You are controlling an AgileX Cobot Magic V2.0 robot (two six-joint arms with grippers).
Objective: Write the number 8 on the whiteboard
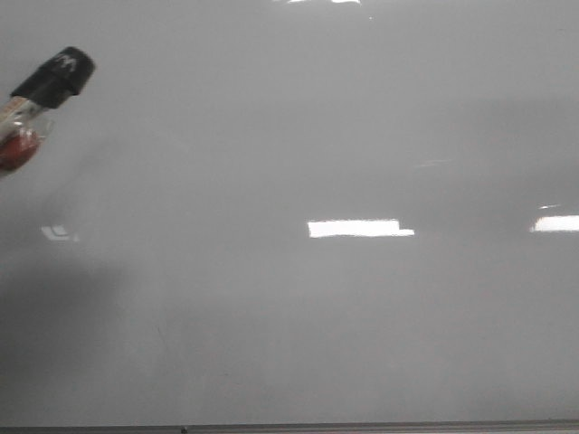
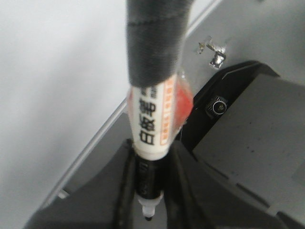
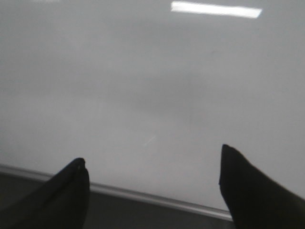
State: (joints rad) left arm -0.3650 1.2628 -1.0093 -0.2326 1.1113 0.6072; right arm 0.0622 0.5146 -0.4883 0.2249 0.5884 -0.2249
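With the board [image 1: 298, 154] bare of any 8 and the marker [image 2: 151, 119] clamped in the left hand [image 2: 151, 183] near its left edge, while the right hand [image 3: 152, 176] gapes wide, carry the tip inward, press lightly, and loop evenly.

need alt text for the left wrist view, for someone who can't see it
A marker with a white printed label and a dark taped upper part is clamped between the left gripper's black fingers, its capless tip pointing out past them. Behind it lie the pale whiteboard and its metal edge.
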